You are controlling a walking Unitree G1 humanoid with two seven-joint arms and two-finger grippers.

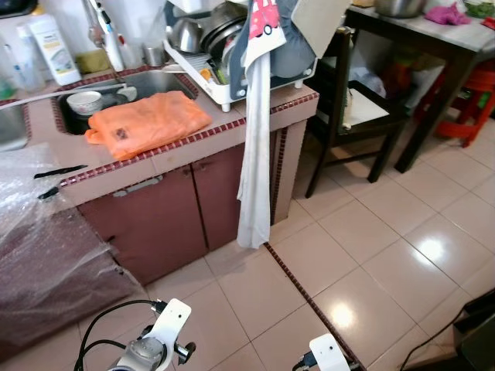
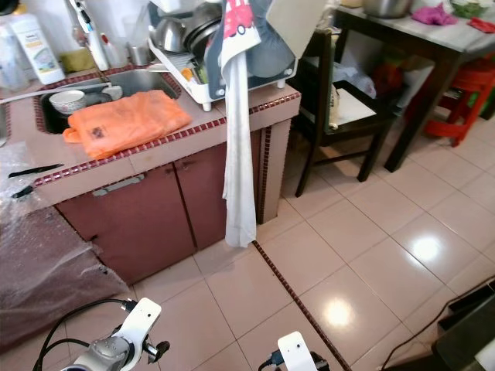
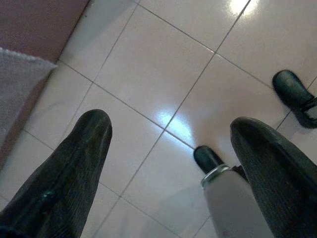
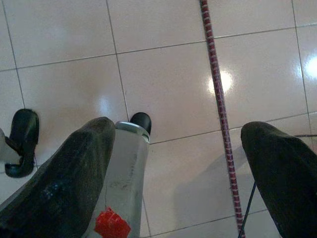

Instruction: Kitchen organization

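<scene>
Scene: I stand the rig on the tiled floor [image 1: 371, 255], short of the kitchen counter [image 1: 166, 158], which I take as my landmark.

Left gripper: hanging idle below the counter front, its two black fingers [image 3: 74, 168] spread wide apart with nothing between them; the left gripper [image 3: 173, 163] looks slantwise down at floor tiles and the robot's own feet.

Right gripper: the right gripper [image 4: 178, 168] also hangs low, away from the counter, fingers [image 4: 282, 173] splayed and holding nothing, above a red tile strip [image 4: 218, 99] in the floor.

On the counter: an orange plastic bag [image 1: 147, 124] lies slumped at the front edge, partly over the sink [image 1: 158, 81]; a white bowl [image 1: 83, 102] sits in the sink behind it; a dish rack [image 1: 232, 73] crowded with pans stands at the counter's far end; a long white cloth [image 1: 254, 154] hangs from that end down the cabinet side towards the floor.

Also by the counter: a dark knife-like tool [image 1: 60, 171] rests near the front edge, beside a plastic-wrapped bulk [image 1: 46, 247].

Progress: I judge the organizing barely begun; nothing is in hand.

Left to do: the bag, the cloth and the bowl all look unsorted.
</scene>
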